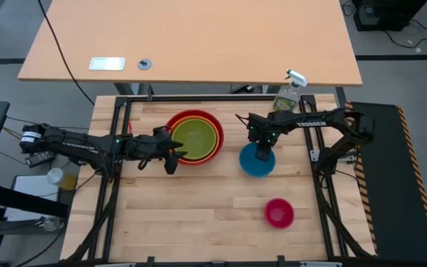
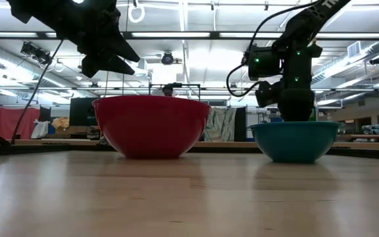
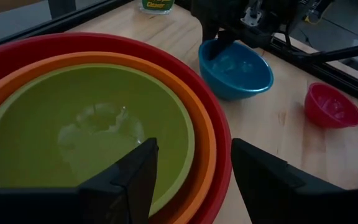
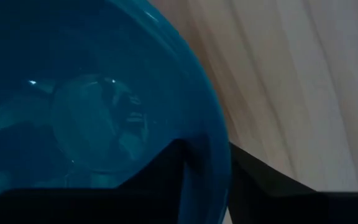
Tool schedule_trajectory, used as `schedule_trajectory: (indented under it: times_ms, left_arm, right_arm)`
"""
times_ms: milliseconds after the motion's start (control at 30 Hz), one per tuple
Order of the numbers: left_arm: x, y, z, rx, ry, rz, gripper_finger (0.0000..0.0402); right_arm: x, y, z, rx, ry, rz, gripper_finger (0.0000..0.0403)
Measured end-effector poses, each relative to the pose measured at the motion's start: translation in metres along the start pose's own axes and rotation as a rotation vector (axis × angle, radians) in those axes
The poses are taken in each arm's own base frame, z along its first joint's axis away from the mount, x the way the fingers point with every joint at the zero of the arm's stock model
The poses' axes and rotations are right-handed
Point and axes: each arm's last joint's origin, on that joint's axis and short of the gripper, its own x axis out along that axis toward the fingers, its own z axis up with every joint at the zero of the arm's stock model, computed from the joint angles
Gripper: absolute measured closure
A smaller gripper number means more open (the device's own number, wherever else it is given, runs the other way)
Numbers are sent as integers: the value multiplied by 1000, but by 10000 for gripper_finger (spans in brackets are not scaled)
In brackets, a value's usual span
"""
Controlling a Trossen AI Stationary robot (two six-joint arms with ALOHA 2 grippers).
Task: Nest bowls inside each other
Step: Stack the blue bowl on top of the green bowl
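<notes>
Right wrist view: your right gripper (image 4: 205, 167) straddles the blue bowl (image 4: 98, 93) rim, fingers closing on it; a thin, glossy wall may slip free when lifted.

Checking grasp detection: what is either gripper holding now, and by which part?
Right gripper straddles the blue bowl rim, one finger inside, one outside; a firm hold cannot be told. Left gripper is open, holding nothing.
</notes>
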Motion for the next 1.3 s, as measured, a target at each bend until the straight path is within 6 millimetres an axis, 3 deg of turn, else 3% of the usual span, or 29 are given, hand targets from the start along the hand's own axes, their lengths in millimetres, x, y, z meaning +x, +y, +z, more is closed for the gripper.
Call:
schedule_trajectory:
  times_ms: [267, 500, 967, 1100, 1300]
  left_arm:
    - [-2, 0, 2, -5, -14, -8, 194]
    - [-22, 0, 16, -35, -128, -67, 194]
    - [-34, 2, 22, -57, -183, -91, 194]
    - [-34, 1, 24, -62, -205, -101, 194]
    - [-34, 3, 25, -58, -212, -92, 194]
  right_arm:
    - [0, 0, 0, 16, -3, 5, 325]
    - [0, 3, 0, 21, 1, 63, 346]
    - [-1, 12, 1, 1, -12, 127, 353]
    - [-13, 14, 5, -2, -16, 143, 353]
    - [-53, 25, 28, -130, -88, 197, 353]
